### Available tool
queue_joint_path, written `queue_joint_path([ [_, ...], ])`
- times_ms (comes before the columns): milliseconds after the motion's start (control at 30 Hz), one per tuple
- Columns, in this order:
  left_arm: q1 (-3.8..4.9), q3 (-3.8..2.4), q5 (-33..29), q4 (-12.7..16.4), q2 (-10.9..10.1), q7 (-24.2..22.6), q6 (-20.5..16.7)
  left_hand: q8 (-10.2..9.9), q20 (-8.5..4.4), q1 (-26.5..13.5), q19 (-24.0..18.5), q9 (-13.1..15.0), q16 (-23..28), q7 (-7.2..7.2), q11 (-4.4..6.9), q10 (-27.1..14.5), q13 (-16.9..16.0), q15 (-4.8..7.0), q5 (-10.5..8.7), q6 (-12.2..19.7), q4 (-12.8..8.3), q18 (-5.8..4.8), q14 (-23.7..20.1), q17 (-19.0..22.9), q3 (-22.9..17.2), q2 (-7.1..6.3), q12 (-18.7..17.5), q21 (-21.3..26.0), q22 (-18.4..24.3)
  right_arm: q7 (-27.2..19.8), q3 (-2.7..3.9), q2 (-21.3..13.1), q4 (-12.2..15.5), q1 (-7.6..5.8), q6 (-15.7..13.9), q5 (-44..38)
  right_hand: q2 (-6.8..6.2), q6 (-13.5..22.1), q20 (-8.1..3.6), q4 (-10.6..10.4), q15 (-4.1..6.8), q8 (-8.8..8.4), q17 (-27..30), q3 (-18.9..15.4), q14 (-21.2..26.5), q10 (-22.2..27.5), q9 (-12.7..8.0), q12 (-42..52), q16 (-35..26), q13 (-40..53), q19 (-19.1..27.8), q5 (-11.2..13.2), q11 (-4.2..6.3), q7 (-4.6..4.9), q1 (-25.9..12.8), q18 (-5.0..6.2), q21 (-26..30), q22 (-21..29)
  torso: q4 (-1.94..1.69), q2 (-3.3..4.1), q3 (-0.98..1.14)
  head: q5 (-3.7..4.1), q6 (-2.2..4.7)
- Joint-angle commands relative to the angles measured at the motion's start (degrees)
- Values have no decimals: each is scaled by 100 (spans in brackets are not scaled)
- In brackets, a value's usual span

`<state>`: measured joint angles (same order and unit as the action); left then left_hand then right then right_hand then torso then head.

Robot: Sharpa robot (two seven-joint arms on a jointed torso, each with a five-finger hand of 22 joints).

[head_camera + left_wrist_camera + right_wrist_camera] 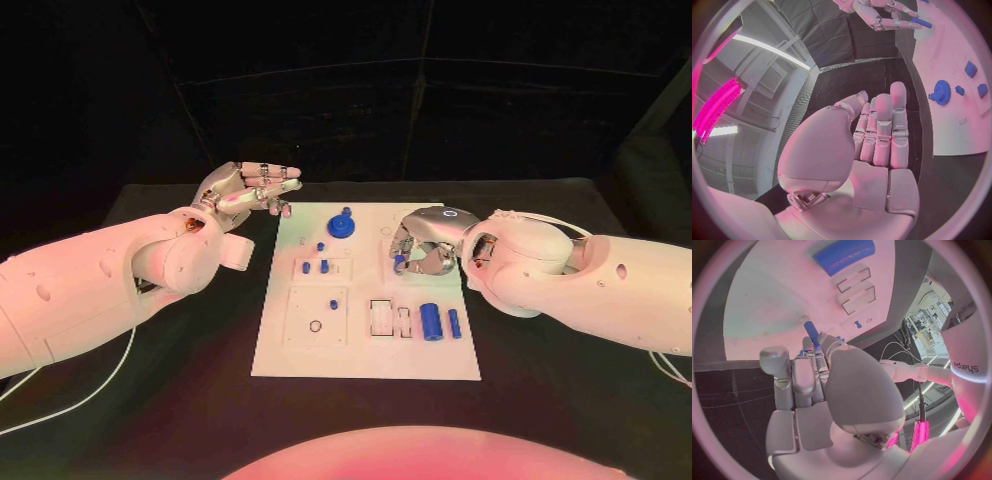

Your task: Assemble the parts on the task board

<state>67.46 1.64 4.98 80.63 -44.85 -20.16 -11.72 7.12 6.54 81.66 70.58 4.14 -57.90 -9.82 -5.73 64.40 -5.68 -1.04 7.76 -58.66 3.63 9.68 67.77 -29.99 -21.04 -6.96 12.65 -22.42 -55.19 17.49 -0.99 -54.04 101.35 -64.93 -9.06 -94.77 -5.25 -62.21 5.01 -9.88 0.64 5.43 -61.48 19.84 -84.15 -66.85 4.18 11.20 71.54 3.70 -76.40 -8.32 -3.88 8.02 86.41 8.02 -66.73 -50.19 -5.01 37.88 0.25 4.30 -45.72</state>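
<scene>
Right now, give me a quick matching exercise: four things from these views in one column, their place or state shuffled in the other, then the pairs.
Things:
1. left robot hand
2. right robot hand
3. blue gear
4. large blue cylinder

Place or state:
A. lies on the task board near its right edge, beside a thinner blue pin
B. holds nothing, raised off the board's far left corner
C. stands at the board's far end, in the middle
D. holds a small blue peg over the board's right side

Pairs: 1-B, 2-D, 3-C, 4-A
</scene>
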Motion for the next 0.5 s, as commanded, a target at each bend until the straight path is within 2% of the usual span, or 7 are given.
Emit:
queue_joint_path([
  [33,7,-4,-20,7,5,-14,66,32,5,-16,-42,-5,24,-29,-13,-38,-9,1,16,26,12,70,-53,5,4,26,25,28,5,-73,11,-50,197,-12,-453,-39,-22,-31,2,5,34,35,-1,34,-148,-50,3,-40,24,3,-51,6,-8,7,19,-89,-19,-3,-14,15,4,-16,16],
  [133,4,-3,-20,0,9,-12,58,32,6,-20,-43,-6,24,-30,-14,-41,-9,1,16,28,14,70,-54,6,6,28,27,29,7,-100,23,-56,371,-14,-528,-2,-22,-31,2,5,34,35,-1,34,-148,-50,3,-40,24,3,-51,6,-8,7,19,-89,-19,-3,-5,15,10,-36,12],
  [267,2,-2,-20,1,14,-14,57,33,6,-21,-43,-6,24,-30,-15,-42,-9,1,15,28,15,70,-54,7,6,28,27,30,8,-178,29,40,467,-15,-571,161,-41,-41,0,24,34,32,-20,70,-151,-69,1,-61,41,4,-55,4,-8,9,16,-91,-31,-19,-10,16,-4,-39,7],
  [367,1,-2,-20,3,19,-13,52,33,7,-25,-43,-6,24,-31,-15,-43,-9,0,15,30,17,70,-55,8,8,29,29,31,10,-258,29,195,470,-14,-565,226,-56,-52,-2,56,35,28,-22,119,-151,-88,-1,-87,49,5,-56,-7,-7,10,24,-92,-37,-24,-12,16,-9,-57,-5],
  [500,0,-2,-20,6,34,-18,51,33,7,-27,-43,-6,24,-32,-16,-44,-9,-1,15,30,18,70,-55,8,10,29,30,31,10,-439,24,563,409,13,-543,153,-69,-57,-3,80,35,24,-14,151,-149,-99,-3,-106,48,5,-52,-16,-9,12,27,-91,-37,-20,-13,21,1,-85,-2],
])
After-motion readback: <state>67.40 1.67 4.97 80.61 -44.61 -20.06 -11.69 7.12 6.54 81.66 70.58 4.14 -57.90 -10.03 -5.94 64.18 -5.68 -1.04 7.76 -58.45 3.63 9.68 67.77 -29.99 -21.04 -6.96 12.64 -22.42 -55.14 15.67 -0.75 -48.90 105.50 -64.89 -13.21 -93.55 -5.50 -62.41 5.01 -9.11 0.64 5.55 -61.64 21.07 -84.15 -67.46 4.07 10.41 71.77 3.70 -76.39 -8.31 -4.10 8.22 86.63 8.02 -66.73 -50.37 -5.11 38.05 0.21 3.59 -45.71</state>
